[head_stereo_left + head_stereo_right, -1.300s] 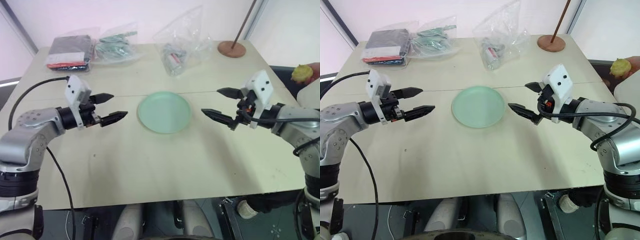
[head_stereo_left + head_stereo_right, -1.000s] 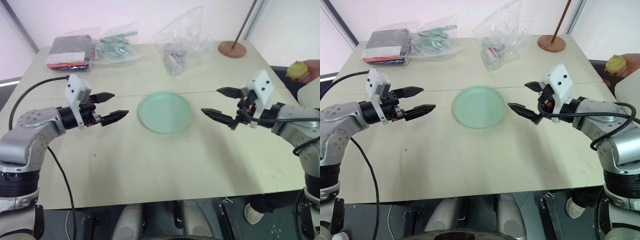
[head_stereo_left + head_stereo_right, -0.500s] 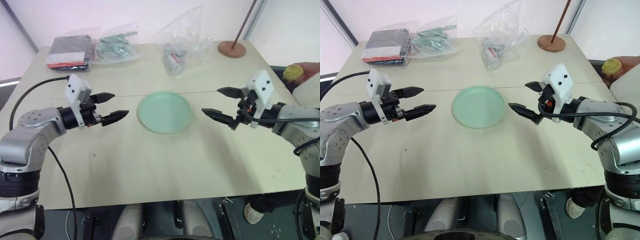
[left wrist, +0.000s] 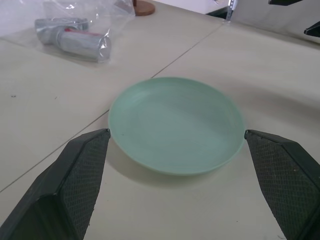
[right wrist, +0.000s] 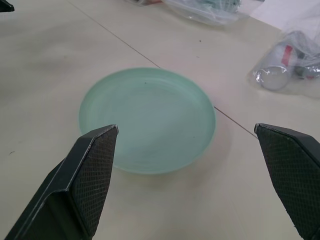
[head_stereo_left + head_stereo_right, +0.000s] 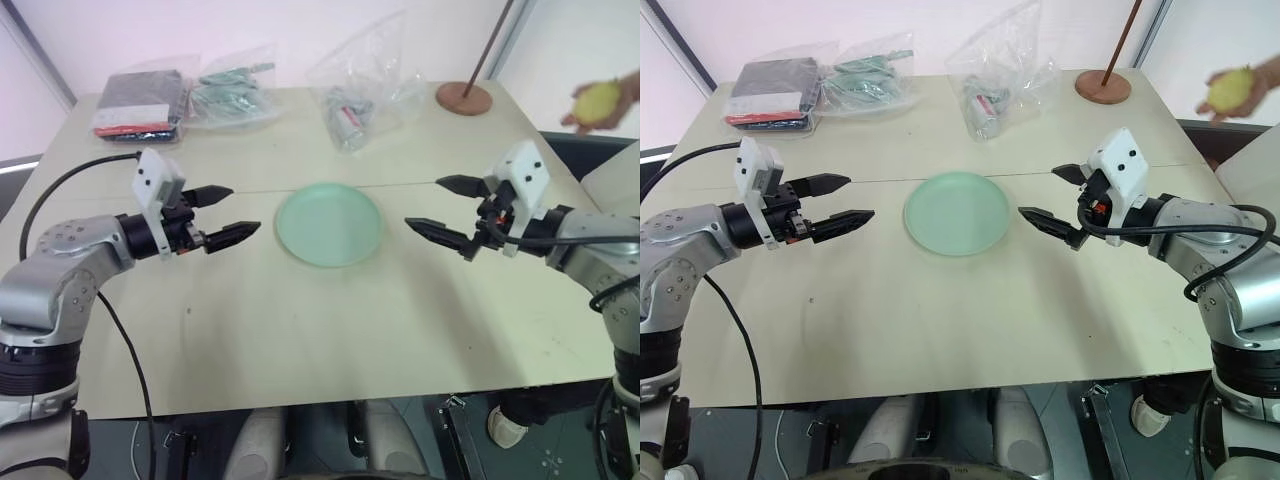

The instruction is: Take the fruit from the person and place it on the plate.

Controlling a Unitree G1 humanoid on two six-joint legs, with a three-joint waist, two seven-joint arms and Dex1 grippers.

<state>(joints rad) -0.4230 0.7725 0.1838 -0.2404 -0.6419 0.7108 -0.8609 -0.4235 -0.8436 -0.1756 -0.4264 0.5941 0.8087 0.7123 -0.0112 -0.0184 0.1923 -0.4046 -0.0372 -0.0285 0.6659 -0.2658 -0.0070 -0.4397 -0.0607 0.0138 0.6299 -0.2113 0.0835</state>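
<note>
Yellow lumpy fruit (image 6: 1229, 88) is up at the far right edge, in the person's hand (image 6: 1262, 82), well off the table (image 6: 300, 330) and well apart from both my grippers. My right gripper (image 6: 447, 210) is the closer one, jaws spread wide with nothing in them. My left gripper (image 6: 222, 213) is the same deal, open and empty. Both hover on either side of the mint-green plate (image 6: 329, 224), which has nothing on it.

What worries me is that the fruit is round and bumpy, so I reckon a pinch off its middle could pop it out, and it would roll across the table, maybe off the edge. Closing while the fingers (image 6: 1215, 108) are wrapped round it could nip them too. Reaching that far right might also mean a shaky handoff.

As for labels, the clear bags (image 6: 355, 90) at the back hold stuff, but I can't read any writing on them.
</note>
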